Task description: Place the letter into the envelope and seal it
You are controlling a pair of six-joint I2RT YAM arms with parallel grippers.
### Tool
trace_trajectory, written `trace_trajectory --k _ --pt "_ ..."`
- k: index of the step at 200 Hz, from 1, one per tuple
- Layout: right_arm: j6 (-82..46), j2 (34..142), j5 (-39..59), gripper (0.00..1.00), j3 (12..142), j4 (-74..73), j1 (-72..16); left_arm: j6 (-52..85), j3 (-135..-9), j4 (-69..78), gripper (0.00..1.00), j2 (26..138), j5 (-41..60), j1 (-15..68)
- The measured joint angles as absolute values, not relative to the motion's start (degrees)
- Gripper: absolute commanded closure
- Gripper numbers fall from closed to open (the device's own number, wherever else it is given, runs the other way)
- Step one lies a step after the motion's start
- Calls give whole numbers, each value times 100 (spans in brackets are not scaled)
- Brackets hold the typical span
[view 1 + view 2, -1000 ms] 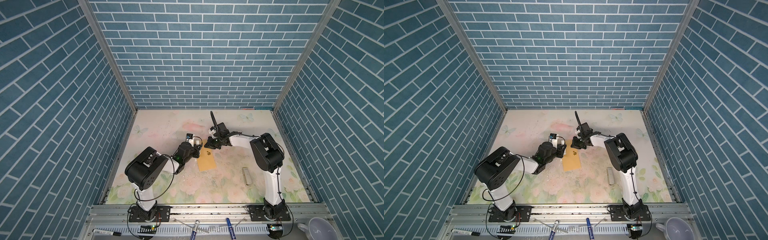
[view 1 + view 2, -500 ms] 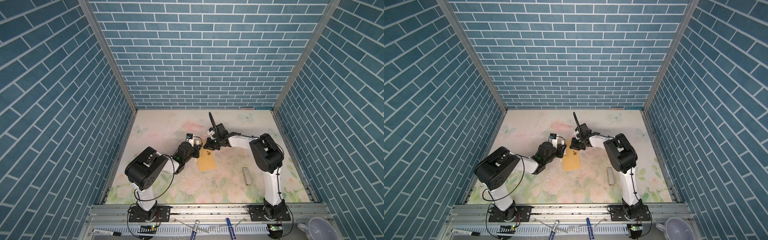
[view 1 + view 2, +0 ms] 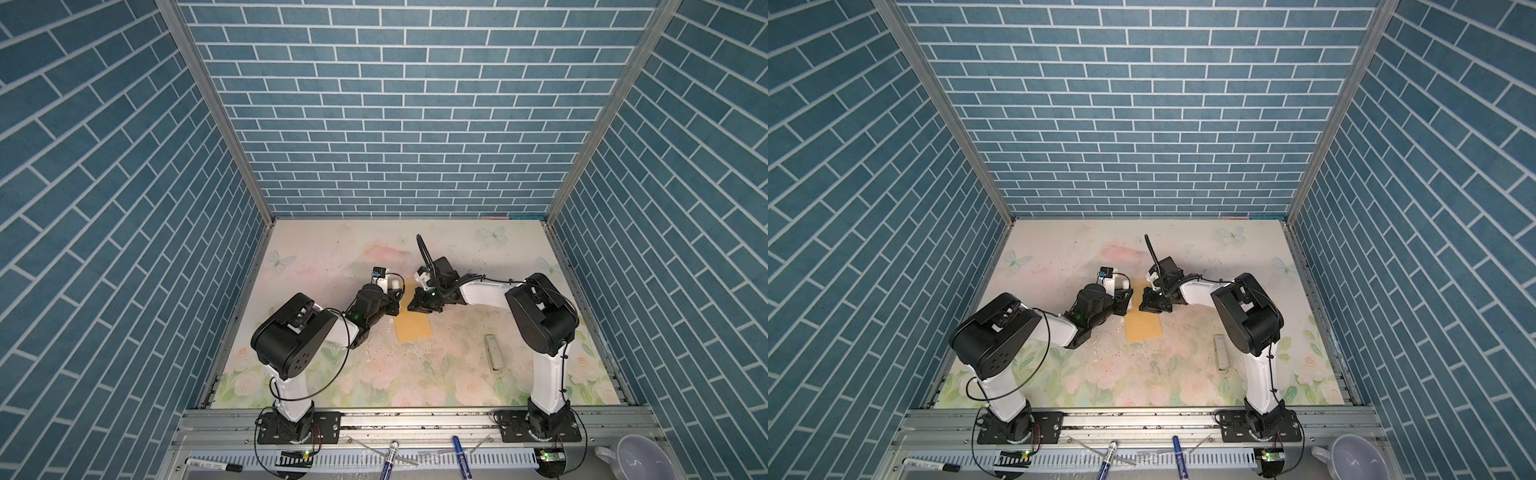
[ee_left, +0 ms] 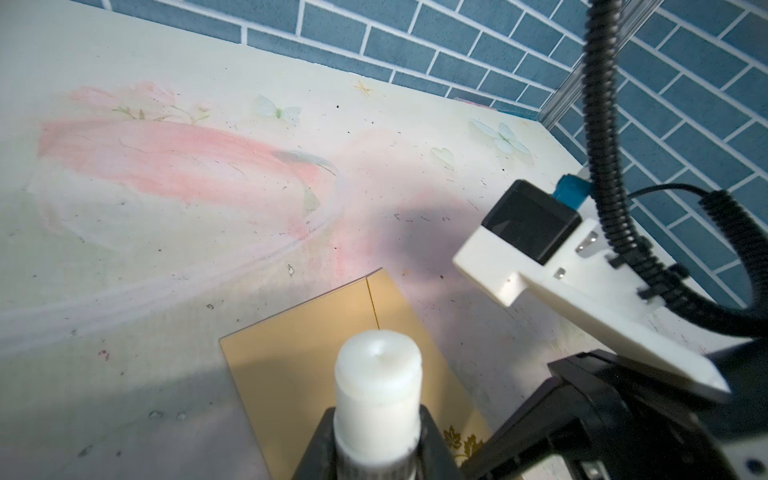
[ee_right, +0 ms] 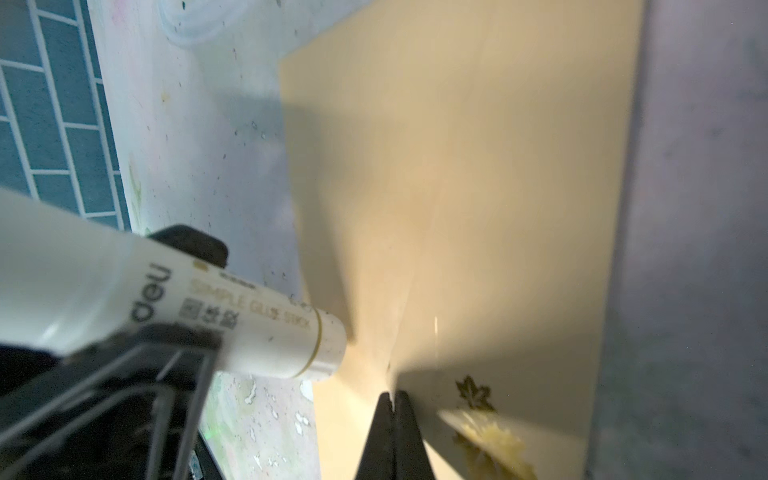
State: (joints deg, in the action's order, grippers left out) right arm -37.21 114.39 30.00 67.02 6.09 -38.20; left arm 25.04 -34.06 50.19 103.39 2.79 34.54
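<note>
**Glue stick at the envelope, right jaws clamped at the flap crease**

- envelope (image 3: pixel 412 328) (image 3: pixel 1143 327): flat on the table (image 3: pixel 332 249), about mid-scene, long axis running near–far. The near end is clear. The far end sits between the two grippers in both top views.
- left gripper (image 3: pixel 392 300) (image 3: pixel 1124 302): reaches in from the left, jaws grasping a white glue stick (image 4: pixel 376 386) around its barrel. Fingers (image 4: pixel 320 440) show either side of it in the left wrist view.
- The stick's free end pokes past the jaws. In the right wrist view the glue stick (image 5: pixel 232 320) points at the envelope (image 5: pixel 478 187) near its left edge and throws a shadow on the paper. Can't tell whether it touches.
- right gripper (image 3: pixel 413 306) (image 3: pixel 1145 306): comes in from the right over the far part of the envelope. Jaws are clenched, fingertips pressed together (image 5: pixel 390 415) with no gap. The tips sit at a crease line on the envelope. Can't tell whether paper is pinched between them or only pressed.
- gold leaf print (image 5: pixel 473 392) sits just beside the right fingertips and also shows in the left wrist view (image 4: pixel 459 442). A pale yellowish smear (image 5: pixel 494 440) lies next to it on a lighter strip of paper.
- Elsewhere: a pale oblong object (image 3: pixel 493 353) on the table, right of the envelope and well apart from it. markers (image 3: pixel 390 457) lie on the near rail, and a cup (image 3: pixel 636 457) stands at the near right corner.
</note>
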Motion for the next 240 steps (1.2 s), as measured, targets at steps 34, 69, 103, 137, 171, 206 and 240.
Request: trace_trajectory --k 34,69,103,137,171,206,240 --pt "-3721 11343 3000 100 6563 593 -3822 2506 -3409 5019 100 10339 279 3454" --pt "-3719 11323 2982 100 6569 593 -3826 2506 -3409 4976 100 10302 283 3454" --pt "-3677 10940 2685 92 6558 659 -3837 2510 -3409 4602 100 10007 309 3454" --pt "-3317 9631 2268 74 6436 486 -3837 2504 -3527 4110 100 9253 427 3454" --pt "-2799 8416 1997 49 6287 276 -3793 2460 -4064 3492 100 8403 705 3450" --pt "-2366 7671 1933 18 5983 235 -3693 2530 -4442 3179 100 7773 1201 3343" --pt "-2307 7286 2390 16 5833 49 -3459 2875 -4499 3179 100 7483 1837 3096"
